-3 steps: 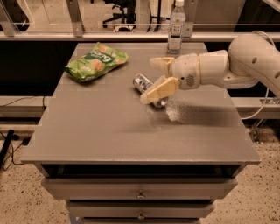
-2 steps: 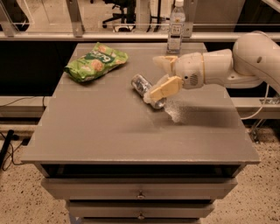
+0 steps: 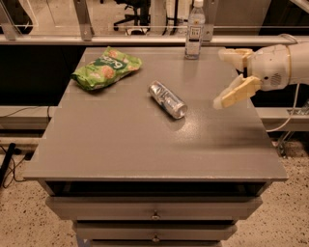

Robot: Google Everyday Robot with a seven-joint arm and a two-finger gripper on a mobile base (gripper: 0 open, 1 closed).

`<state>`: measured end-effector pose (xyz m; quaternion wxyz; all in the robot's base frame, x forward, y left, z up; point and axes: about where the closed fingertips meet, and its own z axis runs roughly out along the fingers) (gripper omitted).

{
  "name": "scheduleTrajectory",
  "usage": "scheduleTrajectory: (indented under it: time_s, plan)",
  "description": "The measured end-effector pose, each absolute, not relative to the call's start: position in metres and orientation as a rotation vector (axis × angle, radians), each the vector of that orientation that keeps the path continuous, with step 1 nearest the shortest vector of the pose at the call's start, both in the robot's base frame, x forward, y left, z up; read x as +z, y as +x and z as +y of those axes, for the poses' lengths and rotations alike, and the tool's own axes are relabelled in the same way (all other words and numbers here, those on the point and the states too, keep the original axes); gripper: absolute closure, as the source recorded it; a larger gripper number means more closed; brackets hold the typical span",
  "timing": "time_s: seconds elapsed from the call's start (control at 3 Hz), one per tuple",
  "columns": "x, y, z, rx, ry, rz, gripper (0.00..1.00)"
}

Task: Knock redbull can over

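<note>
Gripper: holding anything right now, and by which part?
Nothing. The gripper hangs open over the table at right, apart from the redbull can lying sideways.

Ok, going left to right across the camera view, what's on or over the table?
A green chip bag, redbull can lying on its side, water bottle at the back, open end effector hovering at the far right.

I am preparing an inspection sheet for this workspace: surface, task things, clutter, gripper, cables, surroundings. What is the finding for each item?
Surface: grey table, flat top, drawers beneath.
Job's things: redbull can lies on its side near the table's middle.
Clutter: green snack bag at back left; water bottle upright at the back edge.
Grippers: gripper open, over the table's right side, apart from the can.
Cables: white cable at right; black cable on the floor at left.
Surroundings: office chair behind; speckled floor.
</note>
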<state>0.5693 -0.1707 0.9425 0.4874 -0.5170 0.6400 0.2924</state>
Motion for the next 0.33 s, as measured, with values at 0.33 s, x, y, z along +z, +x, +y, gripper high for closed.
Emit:
scheduleTrajectory:
  time_s: [0.33]
  plan:
    - [0.9484,0.5673,-0.1736,0.707,-1.267,1.548,0.00]
